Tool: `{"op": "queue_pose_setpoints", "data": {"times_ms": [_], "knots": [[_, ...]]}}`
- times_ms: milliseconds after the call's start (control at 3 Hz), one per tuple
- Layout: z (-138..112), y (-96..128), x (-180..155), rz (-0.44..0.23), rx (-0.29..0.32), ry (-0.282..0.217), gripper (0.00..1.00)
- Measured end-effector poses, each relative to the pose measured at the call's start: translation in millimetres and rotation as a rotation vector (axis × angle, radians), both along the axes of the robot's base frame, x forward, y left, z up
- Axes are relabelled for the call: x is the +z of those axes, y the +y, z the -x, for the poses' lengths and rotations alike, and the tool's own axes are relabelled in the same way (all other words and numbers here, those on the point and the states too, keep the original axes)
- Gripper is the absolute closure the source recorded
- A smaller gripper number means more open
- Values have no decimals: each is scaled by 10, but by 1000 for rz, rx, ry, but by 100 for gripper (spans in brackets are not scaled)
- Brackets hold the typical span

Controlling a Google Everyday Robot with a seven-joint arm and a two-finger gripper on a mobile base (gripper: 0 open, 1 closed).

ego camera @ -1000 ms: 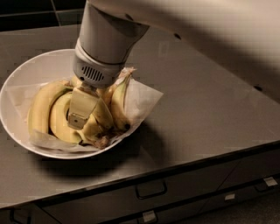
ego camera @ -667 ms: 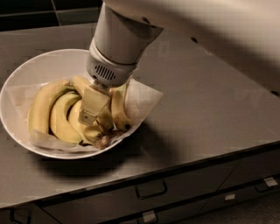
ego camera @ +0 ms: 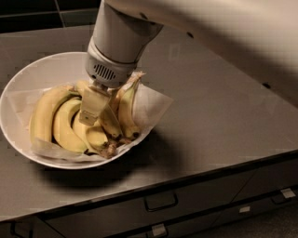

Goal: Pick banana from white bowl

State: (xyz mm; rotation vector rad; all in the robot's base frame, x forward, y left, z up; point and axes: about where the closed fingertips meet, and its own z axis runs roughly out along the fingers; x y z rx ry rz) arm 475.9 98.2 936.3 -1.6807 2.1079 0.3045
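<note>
The white bowl [ego camera: 28, 79] stands at the left of the counter, lined with crinkled white paper [ego camera: 151, 104], and holds several yellow bananas. The slimmer, fairly straight banana [ego camera: 126, 109] lies at the right of the pile, its stem pointing up and its dark tip low near the rim. My gripper [ego camera: 100, 109] reaches down into the bowl among the middle bananas, just left of that banana and touching the pile. The fatter curved bananas [ego camera: 46, 114] lie to its left. My arm's wrist [ego camera: 111, 65] hides the far ends of the bananas.
The grey counter [ego camera: 223, 116] stretches right of the bowl. Its front edge runs below the bowl, with drawers and their handles [ego camera: 160, 202] beneath. A dark tiled wall [ego camera: 46, 14] is behind.
My arm has shifted slightly left over the bowl. The right-hand banana's stem now shows beside my wrist.
</note>
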Motion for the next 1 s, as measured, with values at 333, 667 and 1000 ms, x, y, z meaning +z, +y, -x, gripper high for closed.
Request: {"op": "queue_pose_setpoints", "data": {"times_ms": [333, 667, 1000], "knots": [[-39, 82, -50, 0, 17, 14, 32], [-44, 96, -58, 1, 19, 17, 39], [-45, 103, -59, 3, 19, 18, 58]]}}
